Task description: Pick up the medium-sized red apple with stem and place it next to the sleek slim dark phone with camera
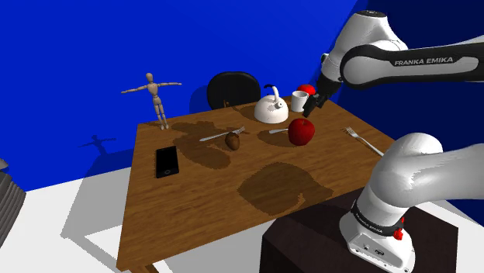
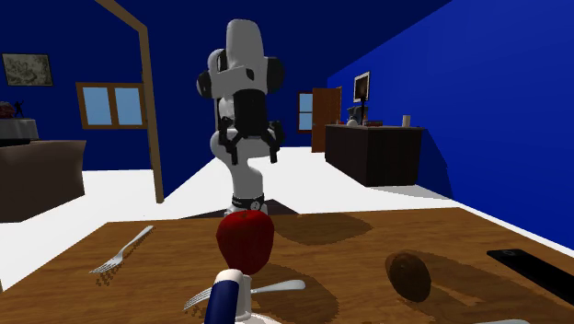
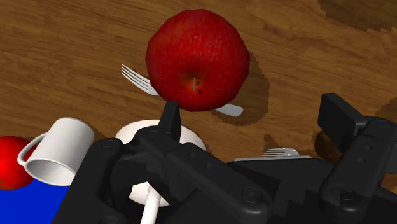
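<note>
Approaching stage, one item: medium red apple with short stem point(image 3: 197, 60) — resting on the brown wooden surface point(image 1: 202, 194), lying over a silver fork point(image 3: 137, 77) and near a white kettle point(image 1: 271, 109); slim black phone point(image 1: 166, 161) well apart, toward the shoulder view's left. Black two-finger gripper point(image 3: 251, 107) hovers above the apple, fingers apart, nothing between them. Recommended handling: centre the apple between the fingers — it sits nearer one of them — descend straight, close across its widest part, keep clear of the fork. White arm point(image 1: 411, 62) arches high from its stand, wrist turned down over the apple.
</note>
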`<control>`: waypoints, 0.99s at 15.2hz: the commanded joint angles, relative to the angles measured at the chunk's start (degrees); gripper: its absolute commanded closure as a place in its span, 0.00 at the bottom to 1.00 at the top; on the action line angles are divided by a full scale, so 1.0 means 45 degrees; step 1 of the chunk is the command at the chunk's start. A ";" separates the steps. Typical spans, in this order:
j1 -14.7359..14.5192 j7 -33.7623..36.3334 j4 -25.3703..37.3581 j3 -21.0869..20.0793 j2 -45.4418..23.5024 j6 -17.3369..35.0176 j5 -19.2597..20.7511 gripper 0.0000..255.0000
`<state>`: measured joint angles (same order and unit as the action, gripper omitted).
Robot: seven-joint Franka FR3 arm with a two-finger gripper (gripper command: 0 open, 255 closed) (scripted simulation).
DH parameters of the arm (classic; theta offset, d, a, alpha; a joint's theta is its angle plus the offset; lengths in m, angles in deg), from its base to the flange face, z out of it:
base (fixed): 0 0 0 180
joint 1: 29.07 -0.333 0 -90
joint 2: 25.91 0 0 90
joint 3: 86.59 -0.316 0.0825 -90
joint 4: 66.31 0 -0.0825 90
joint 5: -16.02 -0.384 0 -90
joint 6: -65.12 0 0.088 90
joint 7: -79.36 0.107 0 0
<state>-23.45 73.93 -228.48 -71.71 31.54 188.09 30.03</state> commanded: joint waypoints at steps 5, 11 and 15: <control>0.0514 -0.1123 -0.1135 0.1965 -0.1686 0.4277 0.1006 0.00; 0.0332 -0.1079 -0.1356 0.2321 -0.3137 0.5955 0.1167 0.00; 0.0310 -0.1077 -0.1369 0.2356 -0.3288 0.6120 0.1176 0.00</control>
<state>-22.03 69.08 -234.63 -61.15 16.88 215.47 35.31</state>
